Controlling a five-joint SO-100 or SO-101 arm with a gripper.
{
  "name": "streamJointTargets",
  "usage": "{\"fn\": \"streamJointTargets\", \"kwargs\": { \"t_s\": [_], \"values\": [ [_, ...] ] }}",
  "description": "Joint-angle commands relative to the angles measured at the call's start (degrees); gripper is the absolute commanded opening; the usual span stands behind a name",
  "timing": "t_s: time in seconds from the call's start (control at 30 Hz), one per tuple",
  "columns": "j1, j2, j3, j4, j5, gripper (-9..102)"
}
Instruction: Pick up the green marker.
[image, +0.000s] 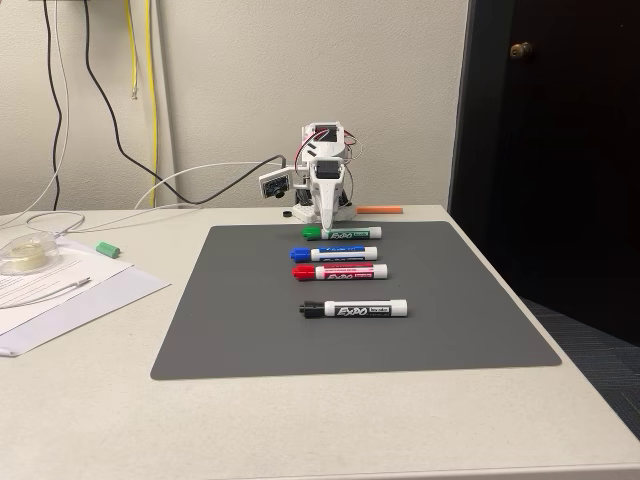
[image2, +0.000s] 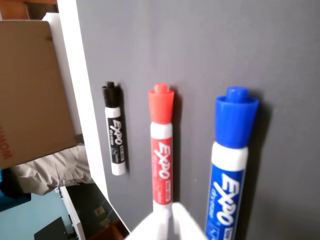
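From the fixed view I find four markers laid in a column on the grey mat (image: 250, 330), each lying crosswise with its cap to the left of that view. The green marker (image: 342, 232) is the farthest from the camera, at the mat's back edge and nearest the arm's base. Coming forward are the blue marker (image: 334, 253), the red marker (image: 339, 271) and the black marker (image: 354, 309), none touching another.

The gripper (image: 327, 222) points down with its tip just above or at the green marker's barrel; I cannot tell from this angle whether it touches. In the wrist view its white fingertips (image2: 159, 226) meet at the bottom edge with next to no gap, so I judge the jaws closed on nothing.

The green marker lies flat on the mat, so I judge the pick-up not yet done. Remaining, in my judgement: open the jaws, straddle the barrel, close and lift.

A small loose green piece (image: 107, 247) lies on the table left of the mat, beside some papers (image: 60, 290).
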Motion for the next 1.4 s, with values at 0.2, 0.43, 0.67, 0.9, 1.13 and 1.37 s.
{"fn": "streamJointTargets", "kwargs": {
  "t_s": [0.2,0.43,0.67,0.9,1.13,1.37],
  "values": [
    [-0.09,0.35,-0.35,0.18,0.09,0],
    [-0.09,0.26,-0.35,0.18,0.09,0],
    [-0.09,0.26,-0.35,0.18,0.09,0],
    [-0.09,0.26,-0.35,0.18,-0.26,0],
    [-0.26,0.26,-0.35,-1.93,-1.23,0],
    [-0.7,-0.7,-6.86,0.0,-4.48,0]
  ]
}}
